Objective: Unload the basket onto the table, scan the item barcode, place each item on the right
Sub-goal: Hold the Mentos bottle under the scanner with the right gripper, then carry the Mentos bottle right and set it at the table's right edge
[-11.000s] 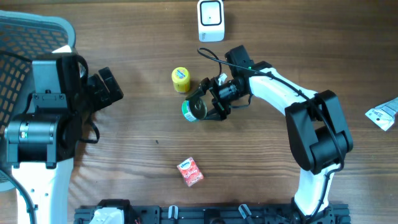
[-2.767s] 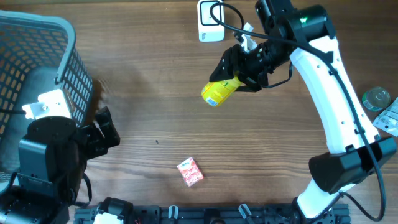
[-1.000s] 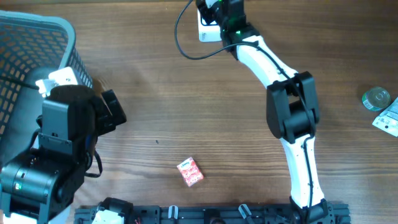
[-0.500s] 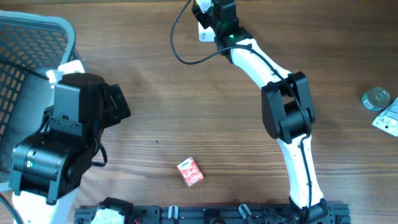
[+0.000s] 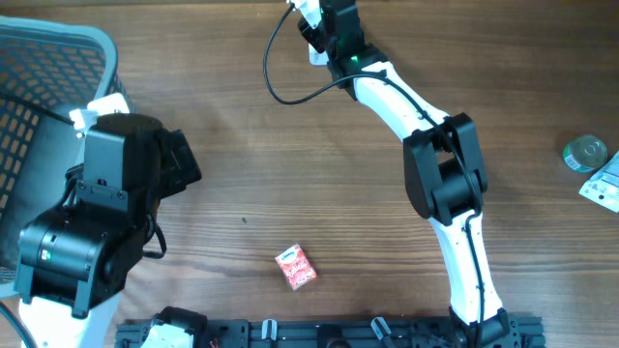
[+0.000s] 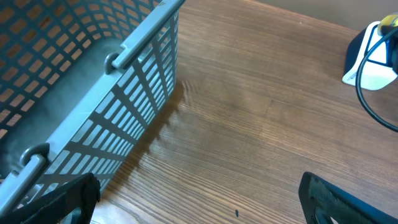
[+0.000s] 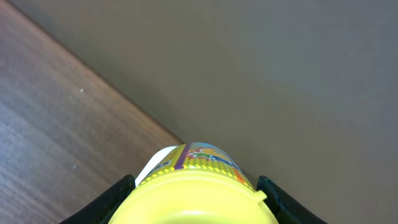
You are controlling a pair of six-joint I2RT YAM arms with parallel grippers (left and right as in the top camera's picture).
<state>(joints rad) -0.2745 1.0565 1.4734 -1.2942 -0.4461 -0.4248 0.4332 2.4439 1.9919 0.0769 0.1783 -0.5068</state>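
From overhead, the right arm is reaching to the far edge of the wooden worktop (image 5: pixel 319 174). Its right gripper (image 5: pixel 324 19) is hanging over the back edge, and whatever it is carrying is hiding under the wrist from here. A black cable (image 5: pixel 276 77) is looping beside it. The left gripper (image 5: pixel 182 162) is hovering near the blue-grey plastic mesh basket (image 5: pixel 58 58) on the left. A small red packet (image 5: pixel 295 268) is lying near the front edge, well apart from both arms, and a round greenish tin (image 5: pixel 585 153) is sitting at the far right.

In the left wrist view, the left gripper (image 6: pixel 199 186) is holding its jaws wide apart with nothing between them, over bare wood beside the basket. A white box-shaped barcode scanner (image 6: pixel 370 62) is showing at the top right, with a sliver of yellow just above it.

In the right wrist view, the jaws are clamping a yellow plastic bottle (image 7: pixel 199 193) with a colourful label, one finger on each side. The scanner is peeking out just behind the bottle, at the worktop's far edge.
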